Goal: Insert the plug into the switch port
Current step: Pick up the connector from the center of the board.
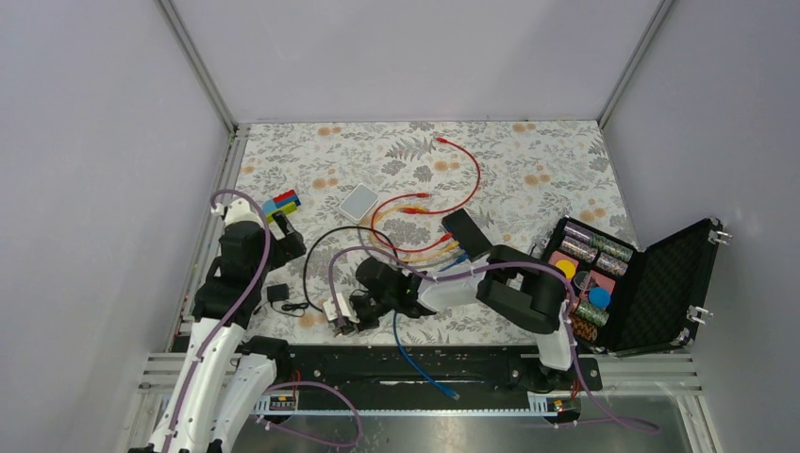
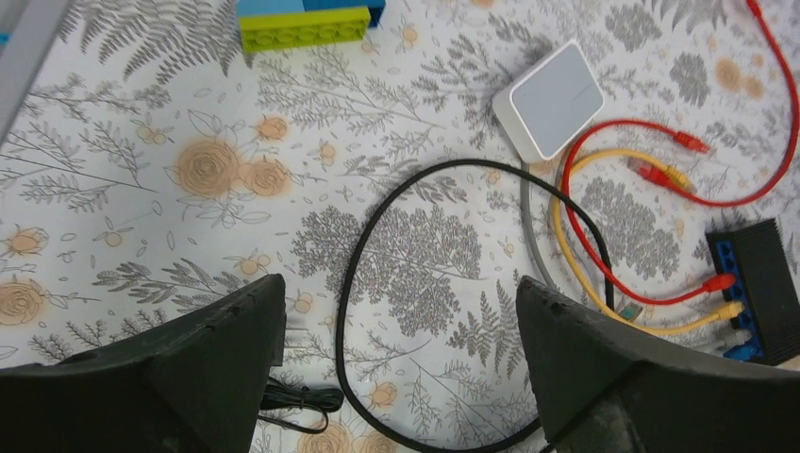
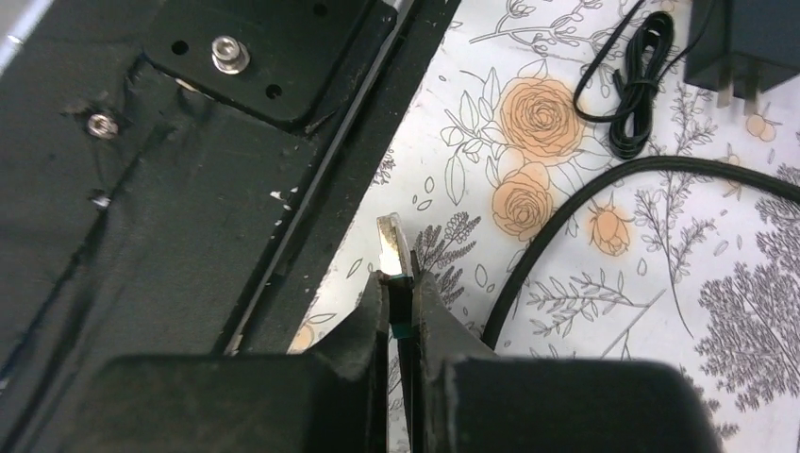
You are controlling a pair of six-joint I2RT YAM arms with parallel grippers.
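Red and yellow patch cables (image 2: 719, 281) crowd the flat black switch box's (image 2: 774, 283) blue-edged side. A black cord loop (image 2: 347, 283) lies before it. The floral table's (image 1: 283, 151) far-left corner is open.

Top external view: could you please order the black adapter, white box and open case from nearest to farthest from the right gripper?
1. black adapter, left of the right gripper.
2. white box, farther back.
3. open case, far right.

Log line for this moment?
right gripper: shut on plug, by front rail | left gripper: open, empty | switch: apart from plug | insertion: not yet done
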